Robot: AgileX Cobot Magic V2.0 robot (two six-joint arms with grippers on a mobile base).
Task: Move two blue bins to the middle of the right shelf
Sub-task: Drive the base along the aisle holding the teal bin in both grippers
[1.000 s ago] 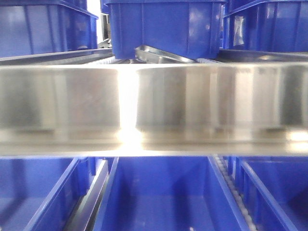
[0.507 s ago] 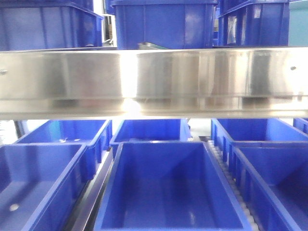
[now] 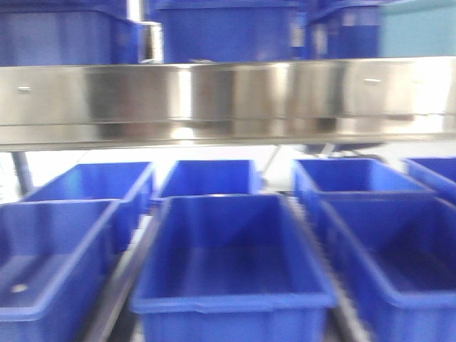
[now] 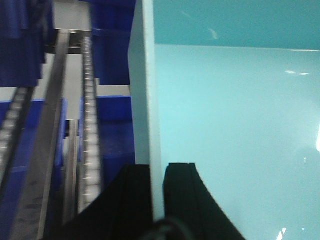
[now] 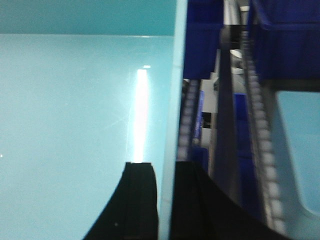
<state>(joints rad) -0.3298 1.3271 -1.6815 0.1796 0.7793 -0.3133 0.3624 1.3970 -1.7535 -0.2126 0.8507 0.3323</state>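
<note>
Three blue bins [image 3: 228, 32] are seen above the steel shelf rail [image 3: 228, 100] in the upper frame, and seven below it. One teal bin wall [image 4: 150, 75] is clamped between the left hand's [image 4: 157, 167] two fingers. Another such wall [image 5: 179, 75] is clamped by the right hand [image 5: 165, 165].

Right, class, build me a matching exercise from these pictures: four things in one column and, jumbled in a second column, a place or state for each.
Things
1. steel beam
2. middle front bin
3. left front bin
4. teal wall

Places or states
a. gripped between the black left fingers
b. runs across the view above the lower bins
c. looks empty
d. has a small pale speck on its floor

Pairs: 1-b, 2-c, 3-d, 4-a
</note>
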